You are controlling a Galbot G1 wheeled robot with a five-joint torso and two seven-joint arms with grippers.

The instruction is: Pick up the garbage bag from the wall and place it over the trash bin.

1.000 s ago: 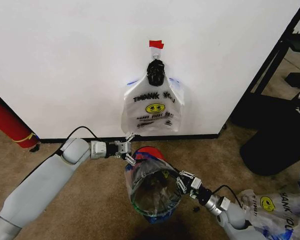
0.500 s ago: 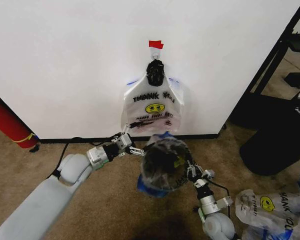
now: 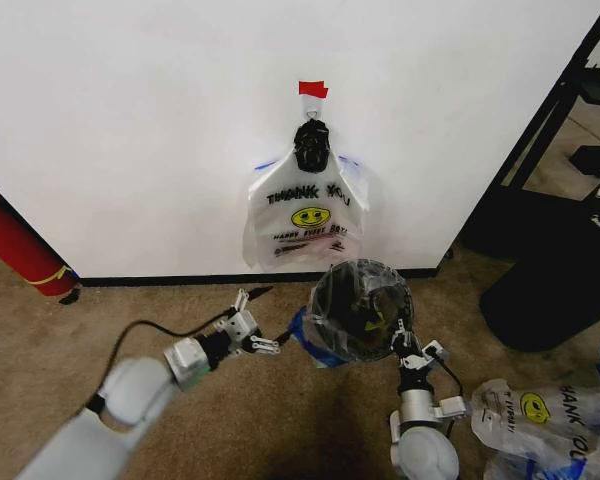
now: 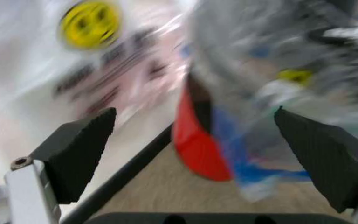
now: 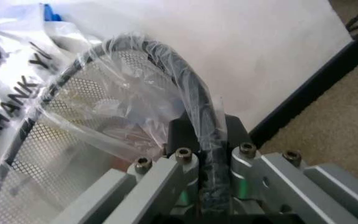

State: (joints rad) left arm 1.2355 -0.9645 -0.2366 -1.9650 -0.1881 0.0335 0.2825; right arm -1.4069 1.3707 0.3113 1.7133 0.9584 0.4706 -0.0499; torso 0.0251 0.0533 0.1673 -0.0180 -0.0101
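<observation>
The garbage bag (image 3: 352, 305) was seen stretched over the trash bin (image 3: 365, 300), its clear film wrapped around the black mesh and a blue-trimmed fold hanging at the bin's left side. The bin was tipped on its side and lifted off the carpet (image 3: 180, 300), its mouth turned toward the camera, just in front of the wall (image 3: 130, 130) and below a second, identical bag (image 3: 305, 215) that hung from a black hook (image 3: 311, 145) under a piece of red tape (image 3: 312, 89). In the right wrist view the bin's rim (image 5: 191, 107), covered with plastic film, was seen clamped between the fingers (image 5: 166, 177) of the right gripper (image 5: 207, 186); in the head view that gripper (image 3: 408, 345) was placed at the bin's lower right edge. The left gripper (image 3: 255, 330) was held to the left of the bin, apart from it, with its jaws spread wide and nothing between them; its dark pads (image 4: 79, 144) were seen far apart in the left wrist view, with the bin's red base (image 4: 195, 140) and the bag's blue trim beyond them. More bags of the same print (image 3: 540, 410) were lying on the carpet at the lower right corner of the head view. A red cylinder (image 3: 15, 240) was leaned at the left edge by the black baseboard (image 3: 180, 280).
</observation>
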